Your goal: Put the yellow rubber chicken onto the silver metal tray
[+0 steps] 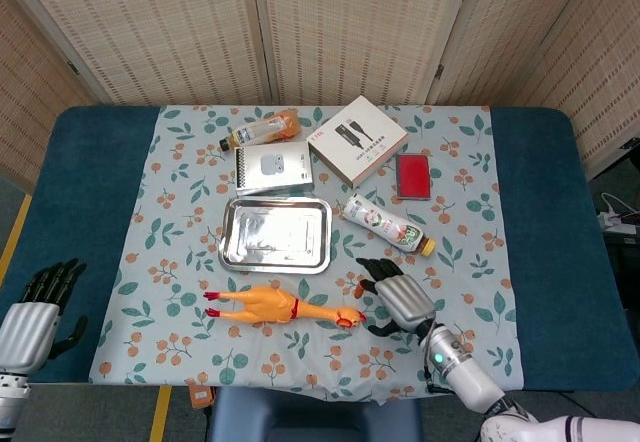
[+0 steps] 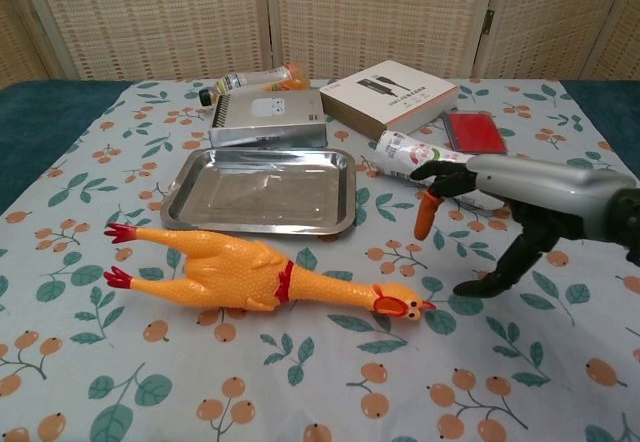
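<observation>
The yellow rubber chicken (image 1: 272, 305) (image 2: 240, 272) lies flat on the floral cloth, red feet to the left, head to the right. The silver metal tray (image 1: 236, 247) (image 2: 188, 194) sits just behind it with nothing in it. My right hand (image 1: 397, 297) (image 2: 500, 207) hovers open just right of the chicken's head, fingers spread and pointing left, holding nothing. My left hand (image 1: 40, 307) hovers open at the table's near left edge, far from both; the chest view does not show it.
Behind the tray lie a grey box (image 1: 272, 169), an orange bottle (image 1: 262, 129), a white carton (image 1: 357, 139) and a red case (image 1: 413, 175). A labelled drink bottle (image 1: 386, 224) lies just behind my right hand.
</observation>
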Controlling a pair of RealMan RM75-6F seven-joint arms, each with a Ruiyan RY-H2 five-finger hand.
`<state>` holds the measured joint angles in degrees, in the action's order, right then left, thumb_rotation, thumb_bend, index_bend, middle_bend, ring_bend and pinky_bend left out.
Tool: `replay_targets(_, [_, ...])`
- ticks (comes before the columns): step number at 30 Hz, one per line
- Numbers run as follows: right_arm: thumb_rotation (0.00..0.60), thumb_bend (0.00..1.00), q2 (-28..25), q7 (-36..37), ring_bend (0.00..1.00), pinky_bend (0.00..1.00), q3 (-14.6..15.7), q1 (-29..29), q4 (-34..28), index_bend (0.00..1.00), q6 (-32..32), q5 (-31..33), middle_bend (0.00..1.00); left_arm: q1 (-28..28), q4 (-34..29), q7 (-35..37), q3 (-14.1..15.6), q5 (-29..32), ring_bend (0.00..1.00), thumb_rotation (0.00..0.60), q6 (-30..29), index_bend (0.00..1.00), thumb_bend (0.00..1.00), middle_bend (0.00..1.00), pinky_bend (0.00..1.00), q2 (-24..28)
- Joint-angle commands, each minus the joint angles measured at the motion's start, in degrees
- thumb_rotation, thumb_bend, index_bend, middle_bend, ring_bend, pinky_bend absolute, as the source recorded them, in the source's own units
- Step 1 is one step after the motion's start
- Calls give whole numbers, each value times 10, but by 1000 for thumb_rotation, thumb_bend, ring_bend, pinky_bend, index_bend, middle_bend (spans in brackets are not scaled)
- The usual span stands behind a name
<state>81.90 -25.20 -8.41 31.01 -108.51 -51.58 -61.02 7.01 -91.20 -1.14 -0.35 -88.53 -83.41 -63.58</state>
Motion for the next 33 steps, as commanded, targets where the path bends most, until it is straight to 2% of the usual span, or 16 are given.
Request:
replay_targets(1, [600, 151, 53, -51, 0, 0, -17, 52, 19, 393, 10, 74, 0, -1, 0, -1, -1, 2, 0, 600, -1, 0, 441, 0, 81, 0])
replay_targets(10, [600, 151, 130, -119, 0, 0, -30, 130, 61, 393, -19, 196, 0, 1, -1, -6, 0, 1, 0, 600, 3, 0, 442, 0, 81, -1])
replay_targets(16, [600, 151, 173, -149, 0, 0, -32, 170, 88, 393, -40, 246, 0, 1, 1, 0, 0, 2, 0, 600, 4, 0, 441, 0, 82, 0])
replay_targets(25, [600, 151, 217, -196, 0, 0, -17, 198, 113, 414, -100, 267, 0, 0, 2, 14, 1, 0, 0, 600, 4, 0, 442, 0, 82, 6])
replay_targets(33, [600, 151, 233, -216, 0, 0, -6, 205, 121, 443, -122, 280, 0, -2, -2, 22, 5, -9, 0, 600, -1, 0, 442, 0, 82, 11])
